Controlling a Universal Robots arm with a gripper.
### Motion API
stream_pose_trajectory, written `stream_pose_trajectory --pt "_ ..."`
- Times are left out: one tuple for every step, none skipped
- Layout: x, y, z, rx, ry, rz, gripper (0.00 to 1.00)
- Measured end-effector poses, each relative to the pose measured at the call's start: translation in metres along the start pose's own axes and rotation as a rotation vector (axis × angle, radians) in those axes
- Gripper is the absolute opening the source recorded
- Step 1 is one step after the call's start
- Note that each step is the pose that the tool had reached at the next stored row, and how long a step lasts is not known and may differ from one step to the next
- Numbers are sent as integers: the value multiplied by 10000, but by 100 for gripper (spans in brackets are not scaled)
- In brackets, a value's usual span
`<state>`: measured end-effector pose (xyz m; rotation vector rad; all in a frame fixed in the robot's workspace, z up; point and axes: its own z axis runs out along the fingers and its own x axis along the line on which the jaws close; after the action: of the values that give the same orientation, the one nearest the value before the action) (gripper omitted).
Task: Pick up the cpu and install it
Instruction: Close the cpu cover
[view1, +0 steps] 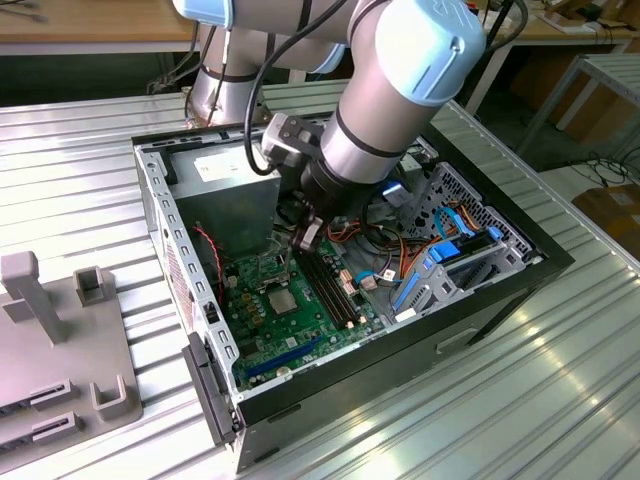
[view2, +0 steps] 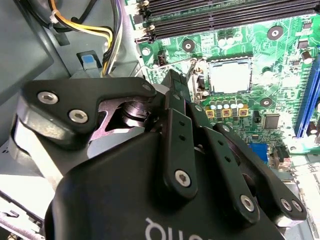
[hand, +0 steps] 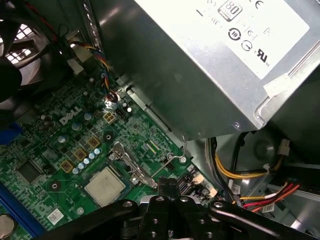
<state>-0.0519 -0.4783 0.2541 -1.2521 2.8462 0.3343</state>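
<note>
Silver-grey cpu (hand: 105, 186) lying flat in motherboard (view1: 290, 325) socket, beside raised retention lever (hand: 172, 162). We are hovering gripper (hand: 168, 186) just above board, cpu just off to one side of jaws. Jaws pressed together, gripping nothing we can make out.
</note>
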Motion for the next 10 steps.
stream_pose_trajectory --pt "8 -7 -3 -2 4 -19 11" --pt "17 -16 -6 -4 7 -36 11" --pt "22 -20 -7 -5 8 -45 11" --pt "27 -25 -8 -6 10 -53 11" --pt "36 -32 -11 -8 12 -70 11" --pt "40 -36 -12 -8 14 -79 11" --pt "45 -40 -13 -10 16 -87 11" --pt "54 -49 -16 -12 19 -107 11" --pt "60 -54 -18 -13 21 -117 11" --pt "64 -58 -19 -14 23 -126 11"
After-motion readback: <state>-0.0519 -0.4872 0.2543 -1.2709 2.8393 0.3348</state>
